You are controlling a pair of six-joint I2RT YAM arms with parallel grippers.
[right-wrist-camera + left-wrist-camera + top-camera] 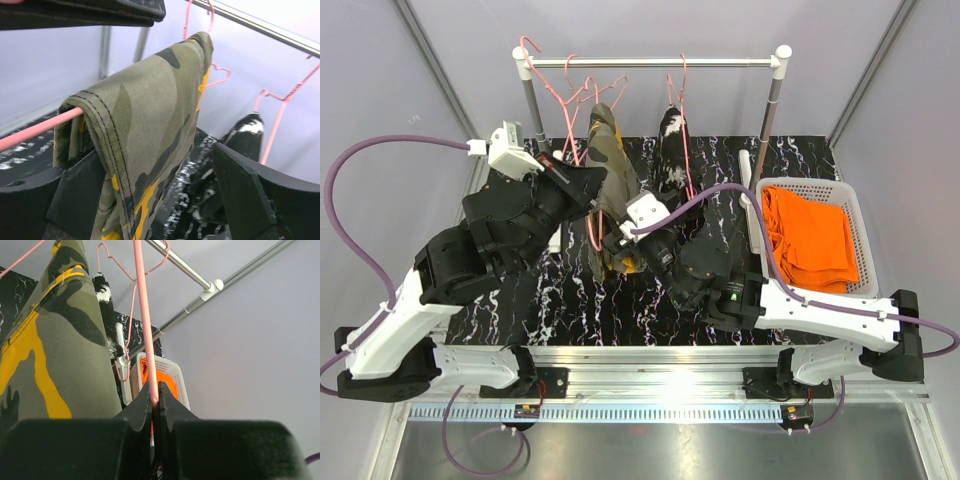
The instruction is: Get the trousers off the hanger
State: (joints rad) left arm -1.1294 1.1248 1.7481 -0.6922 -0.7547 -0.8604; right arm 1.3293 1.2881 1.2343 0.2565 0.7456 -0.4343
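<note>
The camouflage trousers (612, 180) hang folded over a pink hanger (592, 232), held out in front of the rack. My left gripper (588, 190) is shut on the hanger's wire (148, 340), with the trousers (55, 350) just to its right. My right gripper (620, 245) is open, and the trousers' lower part (145, 135) hangs between its fingers (245, 195) without being clamped. The hanger's bar (35, 129) sticks out from the fold. The black and white trousers (672, 150) hang on another hanger on the rail and also show in the right wrist view (245, 135). The orange trousers (810, 240) lie in the basket.
A white basket (855, 215) stands at the right of the black marbled table (570, 300). The rack's rail (650, 62) spans the back on two posts and carries spare pink hangers (570, 90). Grey walls close in behind and on both sides.
</note>
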